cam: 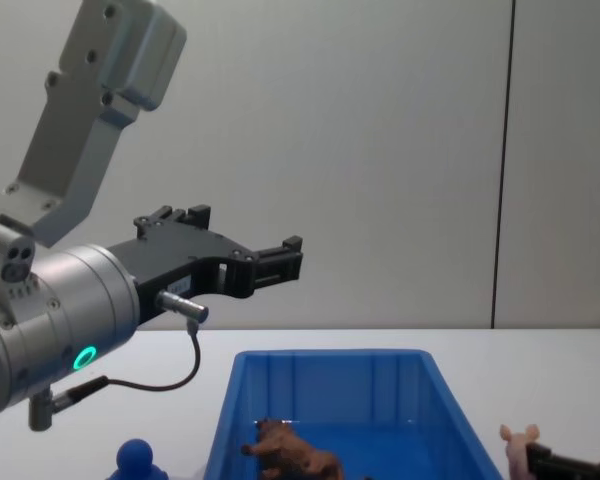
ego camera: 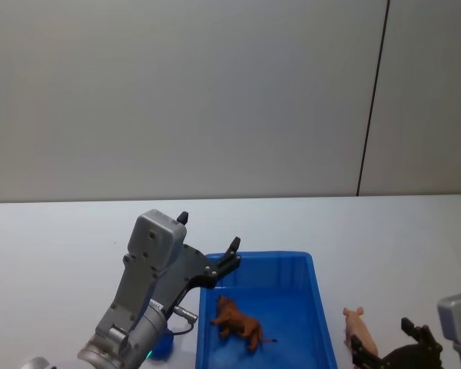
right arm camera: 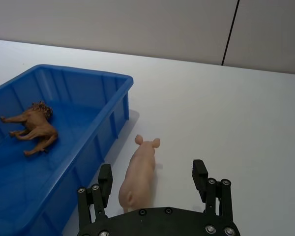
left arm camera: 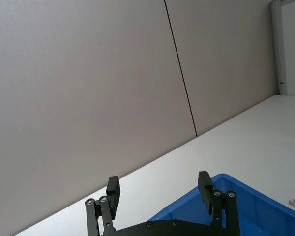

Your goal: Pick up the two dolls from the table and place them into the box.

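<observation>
The brown lion (ego camera: 238,323) lies on its side inside the blue box (ego camera: 311,265), also seen as the lion (right arm camera: 34,128) in the box (right arm camera: 113,110). The pale pink pig (right arm camera: 137,169) stands on the white table (right arm camera: 226,113) just right of the box. My right gripper (right arm camera: 152,170) is open, its fingers either side of the pig's rear half and apart from it. My left gripper (ego camera: 208,231) hangs open and empty above the box's far left corner, raised well over the rim (cam: 330,365).
A small blue round-knobbed object (cam: 137,460) sits on the table left of the box, under my left arm. The white tabletop stretches to a grey wall behind. Open table lies right of the pig (ego camera: 361,332).
</observation>
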